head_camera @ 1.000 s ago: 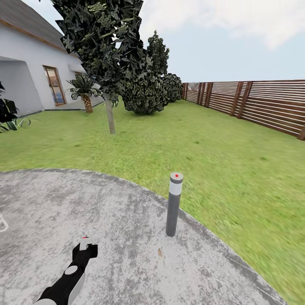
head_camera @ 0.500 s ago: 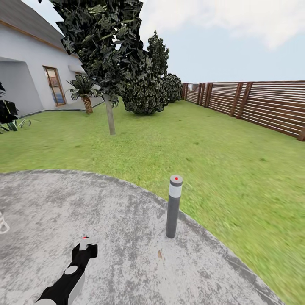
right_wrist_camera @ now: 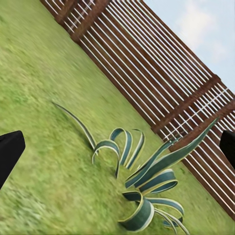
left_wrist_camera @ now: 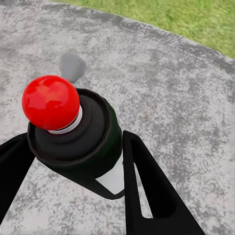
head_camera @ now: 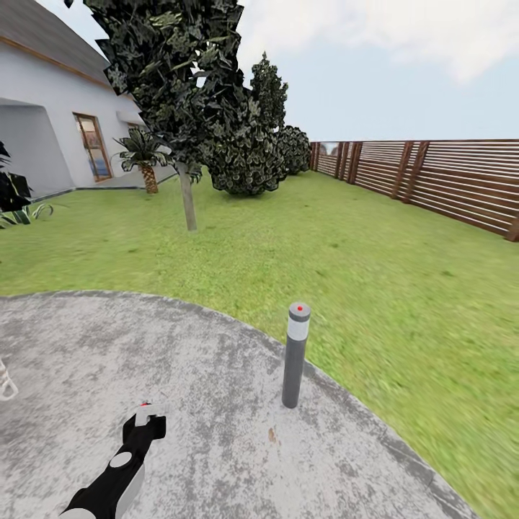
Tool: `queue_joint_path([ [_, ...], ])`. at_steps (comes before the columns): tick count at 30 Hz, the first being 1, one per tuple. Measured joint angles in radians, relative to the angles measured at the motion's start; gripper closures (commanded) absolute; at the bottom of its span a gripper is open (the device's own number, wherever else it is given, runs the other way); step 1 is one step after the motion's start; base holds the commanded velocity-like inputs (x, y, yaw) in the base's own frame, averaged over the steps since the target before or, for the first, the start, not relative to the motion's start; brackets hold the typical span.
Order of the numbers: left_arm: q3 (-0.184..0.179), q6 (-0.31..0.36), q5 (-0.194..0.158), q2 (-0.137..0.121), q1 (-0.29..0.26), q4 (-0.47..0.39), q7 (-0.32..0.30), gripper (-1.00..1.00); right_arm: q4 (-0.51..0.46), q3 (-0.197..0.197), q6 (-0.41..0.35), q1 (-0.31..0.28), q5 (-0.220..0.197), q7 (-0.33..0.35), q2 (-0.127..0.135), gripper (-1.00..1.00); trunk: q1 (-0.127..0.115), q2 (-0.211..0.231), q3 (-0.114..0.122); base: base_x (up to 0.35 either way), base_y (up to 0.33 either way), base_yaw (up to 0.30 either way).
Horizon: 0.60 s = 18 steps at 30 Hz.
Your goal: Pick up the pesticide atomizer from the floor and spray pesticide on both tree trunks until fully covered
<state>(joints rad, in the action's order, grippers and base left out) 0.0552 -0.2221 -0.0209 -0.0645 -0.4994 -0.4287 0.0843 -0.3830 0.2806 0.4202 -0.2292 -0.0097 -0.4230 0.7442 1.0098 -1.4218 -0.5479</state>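
Observation:
The pesticide atomizer [left_wrist_camera: 73, 132], a dark bottle with a white label and a red ball on top, sits between the black fingers of my left gripper [left_wrist_camera: 73, 161], which is shut on it. In the head view the left gripper [head_camera: 146, 424] hangs low over the grey paved floor [head_camera: 216, 375], with the atomizer's pale spray head [head_camera: 149, 413] poking out. A tree with a bare grey trunk [head_camera: 188, 203] and a dark leafy canopy [head_camera: 173, 72] stands on the lawn well ahead. My right gripper [right_wrist_camera: 117, 149] is open, its tips far apart over grass.
A grey bollard lamp [head_camera: 295, 357] stands at the patio's edge, ahead and to the right. Dark cypress-like bushes [head_camera: 252, 144] grow behind the tree. A slatted wooden fence [head_camera: 447, 180] runs along the right, a white house [head_camera: 43, 137] and palm [head_camera: 144, 155] lie left. A striped plant [right_wrist_camera: 142, 181] grows by the fence.
The whole head view has drifted slightly downward, so the camera has moved. The left arm keeps its place in the picture, still holding the atomizer.

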Motion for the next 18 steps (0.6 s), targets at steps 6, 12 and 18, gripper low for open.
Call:
queue_joint_path([
  [6, 0.000, 0.000, 0.000, 0.000, 0.000, 0.000, 0.000, 1.00, 0.000, 0.000, 0.000, 0.000, 0.001, -0.001, 0.000, -1.00, -0.023, 0.042, 0.019, 0.000, 0.000, 0.000],
  [12, 0.000, 0.000, 0.000, 0.000, 0.000, 0.000, 0.000, 1.00, 0.000, 0.001, 0.001, 0.000, 0.001, -0.001, 0.000, -1.00, -0.046, 0.084, 0.038, 0.000, 0.000, 0.000],
  [18, 0.000, -0.001, 0.000, 0.000, 0.000, -0.001, 0.000, 1.00, 0.000, 0.001, 0.001, 0.000, 0.002, -0.001, 0.000, -1.00, -0.069, 0.126, 0.056, 0.000, 0.000, 0.000],
])
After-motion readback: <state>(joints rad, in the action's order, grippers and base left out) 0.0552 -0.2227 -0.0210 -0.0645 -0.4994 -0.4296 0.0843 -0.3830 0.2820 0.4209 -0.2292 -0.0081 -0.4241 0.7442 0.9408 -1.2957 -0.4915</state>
